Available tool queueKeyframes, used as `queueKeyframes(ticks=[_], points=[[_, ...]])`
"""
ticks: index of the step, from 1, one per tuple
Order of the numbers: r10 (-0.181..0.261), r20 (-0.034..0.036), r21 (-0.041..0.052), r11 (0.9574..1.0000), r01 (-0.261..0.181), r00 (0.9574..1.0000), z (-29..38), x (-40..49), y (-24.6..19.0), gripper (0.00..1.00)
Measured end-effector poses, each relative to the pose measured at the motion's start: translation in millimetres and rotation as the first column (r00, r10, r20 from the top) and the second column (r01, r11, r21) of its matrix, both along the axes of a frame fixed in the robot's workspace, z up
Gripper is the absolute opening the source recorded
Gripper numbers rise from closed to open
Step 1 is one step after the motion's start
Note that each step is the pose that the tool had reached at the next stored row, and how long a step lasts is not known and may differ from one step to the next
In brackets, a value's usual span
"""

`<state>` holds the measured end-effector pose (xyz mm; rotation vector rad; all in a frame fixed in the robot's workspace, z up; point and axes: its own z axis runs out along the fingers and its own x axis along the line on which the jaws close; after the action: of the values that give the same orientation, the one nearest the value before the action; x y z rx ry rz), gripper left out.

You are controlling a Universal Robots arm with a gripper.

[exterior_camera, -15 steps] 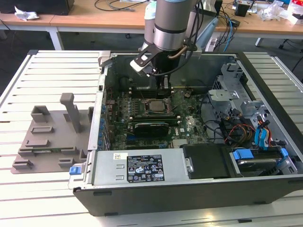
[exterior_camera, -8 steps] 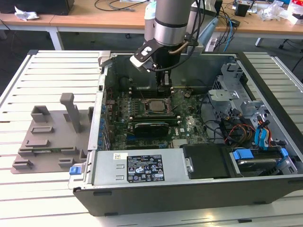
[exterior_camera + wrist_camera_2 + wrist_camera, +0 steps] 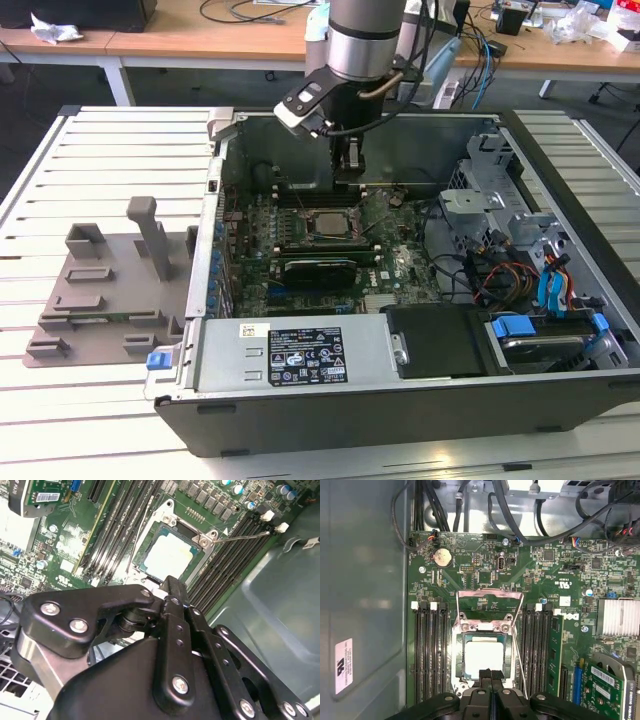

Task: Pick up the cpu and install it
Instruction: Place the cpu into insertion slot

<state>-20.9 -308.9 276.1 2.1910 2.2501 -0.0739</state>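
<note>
Gripper [image 3: 348, 172] is hanging inside the open computer case [image 3: 400, 410], over the green motherboard [image 3: 300, 280]. Its fingers are pressing together and carrying nothing. In the first wrist view the two fingertips [image 3: 485, 676] are meeting with only a hairline seam between them.

The cpu [image 3: 327, 222] is lying flat in the socket [image 3: 456, 652], silver top facing up. In the exterior view the gripper is sitting at 12 o'clock of the cpu, close above it. The tips are not touching it.

The socket's load plate [image 3: 490, 596] is standing flipped open off the chip, and the thin wire lever [image 3: 519, 655] is running along one side of the socket. Dark memory slots [image 3: 431, 650] are flanking the socket on both sides.

In the exterior view a grey holder block [image 3: 110, 290] is resting on the white slatted table [image 3: 30, 200] at 9 o'clock of the case, just beside its wall.
</note>
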Motion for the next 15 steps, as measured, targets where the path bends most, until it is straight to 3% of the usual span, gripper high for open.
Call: queueKeyframes(ticks=[7, 10, 15], points=[[0.0, 0.0, -0.0001, 1.0, 0.0, 1.0, 12.3, 0.0, 0.0, 0.11], [0.0, 0.0, 0.0, 1.0, 0.0, 1.0, 25.6, 0.0, 0.0, 0.11], [0.0, 0.0, 0.0001, 1.0, 0.0, 1.0, 26.0, 0.0, 0.0, 0.11]])
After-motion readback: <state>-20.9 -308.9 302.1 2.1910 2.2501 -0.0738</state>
